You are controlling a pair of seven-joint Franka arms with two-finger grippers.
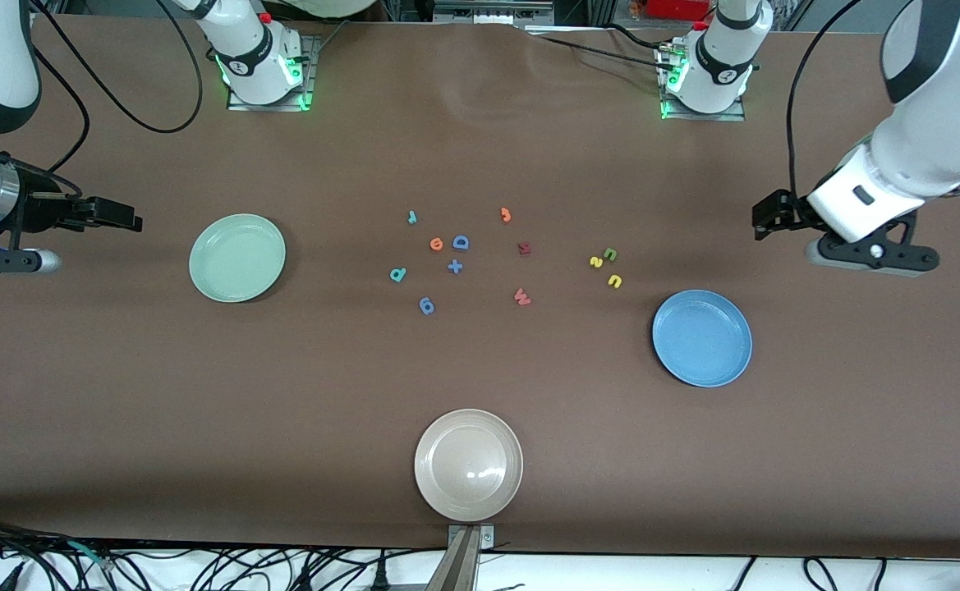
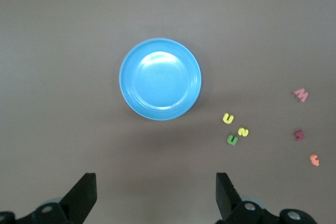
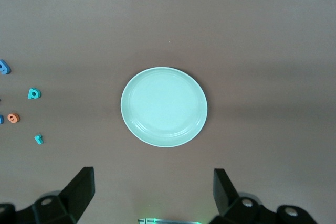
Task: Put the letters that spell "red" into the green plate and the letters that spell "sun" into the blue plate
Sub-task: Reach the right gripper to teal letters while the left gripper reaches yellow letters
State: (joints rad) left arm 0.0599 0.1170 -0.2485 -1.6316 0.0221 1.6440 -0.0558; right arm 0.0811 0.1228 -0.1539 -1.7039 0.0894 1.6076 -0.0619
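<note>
Both jaws wide, empty. Left gripper [image 2: 155, 195] hangs over bare table just short of the blue plate [image 2: 160, 78]; s, u, n [image 1: 604, 268] cluster off to one side. Right gripper [image 3: 152, 192] likewise short of the green plate [image 3: 164, 106]. Risk: tiny r [image 1: 412, 217], e [image 1: 436, 243], d [image 1: 398, 274] sit among lookalikes; wrong pick likely.

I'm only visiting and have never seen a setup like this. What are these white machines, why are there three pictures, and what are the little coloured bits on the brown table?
They are two robot arms, each ending in a two-finger gripper. One picture looks down from a high camera facing them; the other two come from cameras on the arms' wrists. The left gripper is open above bare table short of the blue plate; the right gripper is open above bare table short of the green plate. Both hold nothing. Between the plates lie small foam letters, among them a yellow and green cluster near the blue plate. A beige plate sits nearest the high camera.
</note>
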